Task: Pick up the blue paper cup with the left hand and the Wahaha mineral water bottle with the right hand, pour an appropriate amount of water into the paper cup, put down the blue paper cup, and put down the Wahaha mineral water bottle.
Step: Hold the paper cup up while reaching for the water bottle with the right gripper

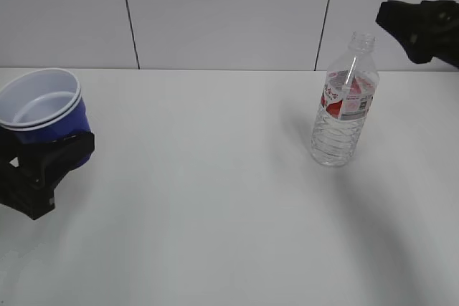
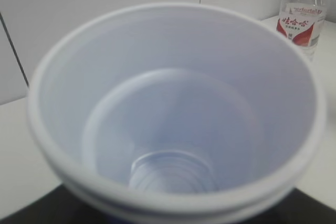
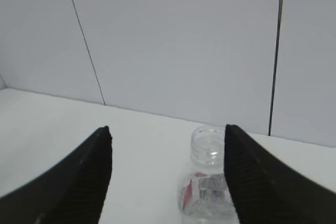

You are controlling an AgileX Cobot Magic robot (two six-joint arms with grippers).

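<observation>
The blue paper cup, white inside with a doubled rim, sits in my left gripper at the far left and leans slightly. The left wrist view looks straight into the cup; black gripper parts show only at the bottom corners. The Wahaha bottle stands upright and capless on the table at the right, and shows in the left wrist view. My right gripper hangs open to the upper right of the bottle's neck. In the right wrist view the gripper is spread wide, with the bottle below it, close to the right finger.
The white table runs back to a white panelled wall with dark vertical seams. The cup's lower end is partly hidden behind the left gripper's body.
</observation>
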